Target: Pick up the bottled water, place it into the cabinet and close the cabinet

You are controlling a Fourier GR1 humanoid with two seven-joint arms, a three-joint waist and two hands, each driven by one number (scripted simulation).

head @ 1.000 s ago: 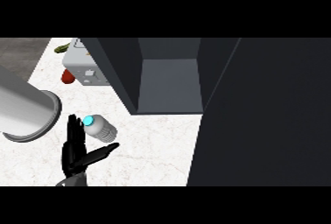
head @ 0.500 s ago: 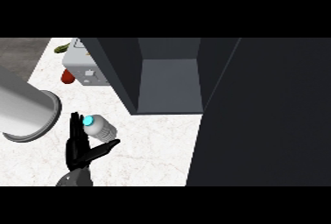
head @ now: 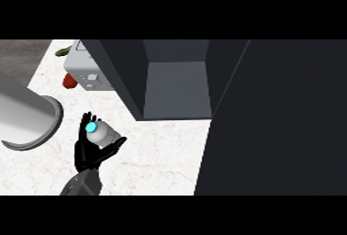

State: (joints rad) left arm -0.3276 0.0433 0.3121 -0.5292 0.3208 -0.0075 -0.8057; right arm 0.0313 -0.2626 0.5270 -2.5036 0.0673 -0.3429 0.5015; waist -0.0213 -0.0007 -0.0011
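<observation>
The bottled water [head: 103, 133] stands upright on the white marbled surface [head: 163, 156], its blue cap [head: 92, 126] pointing up, just in front of the open cabinet [head: 177, 87] and near a large grey cylinder [head: 24, 119] at the view's left. The left robot hand [head: 92, 151] is at the bottle: its fingers rise behind the body and its thumb reaches up along the near side, so the bottle sits between them; contact looks likely, but a closed grasp cannot be confirmed. The right robot hand does not appear. Judged by appearance, the bottle is a small, light, smooth-walled plastic container, rigid enough to hold its shape yet prone to tipping on the surface and slipping in a grasp near the tapered cap end. The recommended hold is across the middle of the cylindrical body, fingers and thumb on opposite sides, clear of the cap. The cabinet door [head: 278, 119] stands open at the right.
</observation>
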